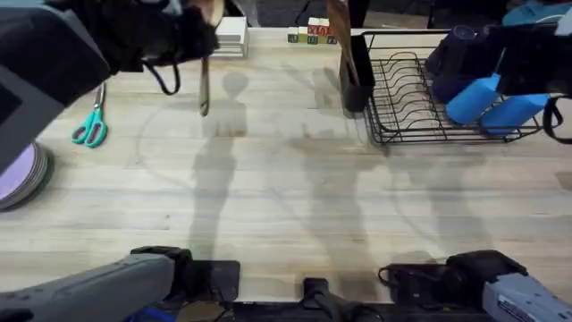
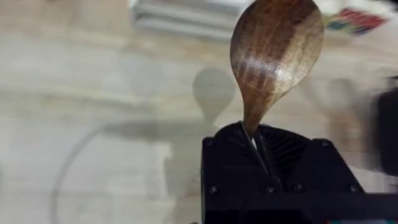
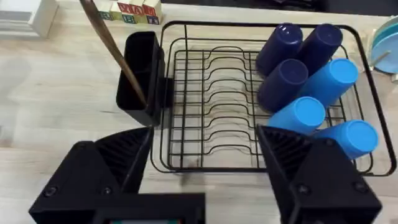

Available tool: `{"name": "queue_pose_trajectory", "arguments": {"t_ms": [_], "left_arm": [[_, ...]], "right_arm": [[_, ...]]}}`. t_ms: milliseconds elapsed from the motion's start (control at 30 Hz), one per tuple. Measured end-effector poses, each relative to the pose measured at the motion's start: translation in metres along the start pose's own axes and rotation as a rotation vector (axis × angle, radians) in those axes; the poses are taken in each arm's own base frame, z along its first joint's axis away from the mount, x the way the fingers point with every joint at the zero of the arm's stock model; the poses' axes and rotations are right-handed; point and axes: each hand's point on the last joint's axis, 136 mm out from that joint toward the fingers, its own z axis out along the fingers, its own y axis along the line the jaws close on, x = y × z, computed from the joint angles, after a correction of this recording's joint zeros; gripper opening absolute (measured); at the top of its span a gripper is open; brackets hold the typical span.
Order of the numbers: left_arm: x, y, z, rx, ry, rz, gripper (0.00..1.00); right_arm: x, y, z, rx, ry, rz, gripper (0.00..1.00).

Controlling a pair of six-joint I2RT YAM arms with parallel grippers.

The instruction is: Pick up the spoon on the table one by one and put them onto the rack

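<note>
Pincers come first, close to the cameras. In the left wrist view, the left pincer is clamped on the thin neck of the darker brown spoon, and the round bowl of that spoon sticks up past the black fingers. From overhead, the left arm is big and dark at the upper left, and the brown spoon's handle hangs down from it, up off the bench, with its shadow on the wood close by. The right pincer has its two black fingers spread wide apart with nothing between them, and it hangs over the rack. The rack is black wire and sits on the far right part of the bench. Dark blue cups and light blue cups lie inside it at one end. At the other end is the tall black utensil holder, and the light tan spoon stands in it, leaning, with its bowl pointing up. Teal-handled scissors lie on the left side of the bench, near a stack of purple plates. At the far edge are a white stand and some small colored blocks.
</note>
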Motion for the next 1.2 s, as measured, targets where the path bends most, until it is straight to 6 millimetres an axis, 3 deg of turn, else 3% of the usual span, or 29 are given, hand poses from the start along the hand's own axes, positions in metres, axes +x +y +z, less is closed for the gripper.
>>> {"name": "queue_pose_trajectory", "arguments": {"t_ms": [300,467,933,1200], "left_arm": [[-0.025,-0.084,-0.014,0.264,-0.137,0.097,0.043],[-0.037,-0.121,-0.025,0.384,-0.21,0.14,0.043],[-0.067,-0.181,-0.06,0.562,-0.413,0.204,0.043],[-0.066,-0.225,-0.088,0.684,-0.491,0.244,0.043]], "right_arm": [[0.0,0.0,0.0,0.0,0.0,0.0,0.992],[0.0,0.0,0.0,0.0,0.0,0.0,0.992],[0.0,0.0,0.0,0.0,0.0,0.0,0.992],[0.0,0.0,0.0,0.0,0.0,0.0,0.992]]}}
